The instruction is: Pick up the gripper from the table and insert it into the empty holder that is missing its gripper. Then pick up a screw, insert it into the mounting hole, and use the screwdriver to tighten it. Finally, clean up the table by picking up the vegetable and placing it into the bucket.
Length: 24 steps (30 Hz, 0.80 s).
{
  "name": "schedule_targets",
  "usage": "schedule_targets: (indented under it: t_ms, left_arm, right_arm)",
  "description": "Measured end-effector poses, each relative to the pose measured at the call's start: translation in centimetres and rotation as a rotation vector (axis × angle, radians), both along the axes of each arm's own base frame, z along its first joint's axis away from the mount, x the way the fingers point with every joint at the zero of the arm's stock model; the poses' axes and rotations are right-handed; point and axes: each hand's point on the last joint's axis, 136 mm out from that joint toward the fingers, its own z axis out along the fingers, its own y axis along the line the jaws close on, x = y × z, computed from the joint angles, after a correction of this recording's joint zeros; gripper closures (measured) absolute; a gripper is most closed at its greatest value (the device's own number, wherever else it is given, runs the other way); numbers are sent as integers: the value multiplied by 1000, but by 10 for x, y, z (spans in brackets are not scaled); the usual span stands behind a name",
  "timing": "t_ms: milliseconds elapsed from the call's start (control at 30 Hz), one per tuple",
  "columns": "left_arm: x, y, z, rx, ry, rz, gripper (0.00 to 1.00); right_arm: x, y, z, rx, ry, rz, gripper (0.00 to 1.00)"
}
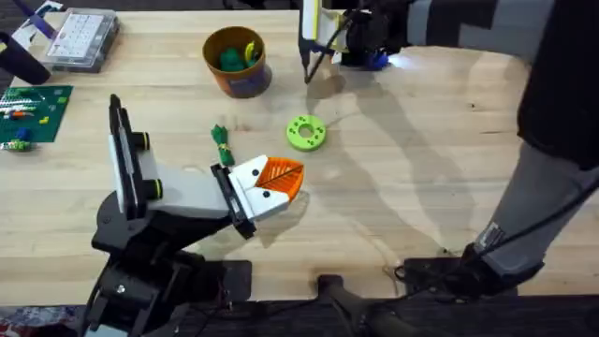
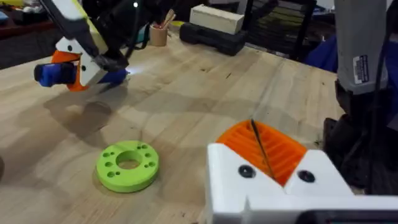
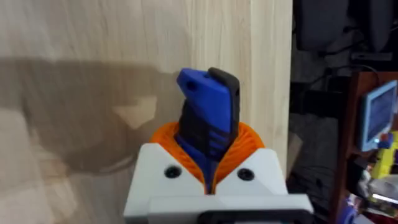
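The holder (image 1: 182,192), a black stand with a white body and black flange, stands at the lower left. The gripper (image 1: 267,183), a white wedge with dark dots and an orange fin, sits on that flange as part of my left gripper (image 2: 252,127), whose orange fins lie together with nothing between them. My right gripper (image 1: 365,45) is at the table's far edge, shut on the blue screwdriver (image 3: 202,93), which also shows as the screwdriver (image 2: 53,73). The slim green vegetable (image 1: 222,142) lies on the table between the holder and the yellow-orange bucket (image 1: 245,82).
A bright green ring (image 1: 306,132) lies just beyond the orange fins. The bucket holds green and yellow pieces. A clear parts box (image 1: 82,37) and a green board (image 1: 33,110) sit at the far left. The right arm (image 1: 552,150) spans the right side.
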Motion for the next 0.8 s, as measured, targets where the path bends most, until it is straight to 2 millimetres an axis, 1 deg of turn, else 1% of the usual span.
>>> schedule_targets:
  t_ms: [167, 300, 367, 400, 433, 567, 600, 633, 667, 800]
  left_arm:
    - [0, 0, 0, 0, 0, 0, 983]
    - [0, 0, 0, 0, 0, 0, 983]
    - [0, 0, 0, 0, 0, 0, 983]
    - [0, 0, 0, 0, 0, 0, 983]
    - [0, 0, 0, 0, 0, 0, 983]
    - [0, 0, 0, 0, 0, 1, 982]
    - [0, 0, 0, 0, 0, 1, 982]
    - [0, 0, 0, 0, 0, 1, 982]
    - [0, 0, 0, 0, 0, 1, 982]
    - [0, 0, 0, 0, 0, 1, 983]
  right_arm:
    - [12, -11, -14, -75, -42, 42, 977]
    - [14, -14, -27, -131, -45, 83, 977]
    - [14, -15, -29, -147, -47, 95, 972]
    - [14, -15, -29, -149, -47, 99, 930]
    - [14, -15, -28, -150, -49, 100, 824]
    - [24, -14, -16, -144, -93, 99, 206]
    - [26, -13, -13, -142, -105, 99, 72]
    - [28, -13, -10, -144, -113, 102, 25]
    - [28, -12, -10, -144, -113, 103, 13]
    - [28, -13, -10, -146, -113, 104, 7]
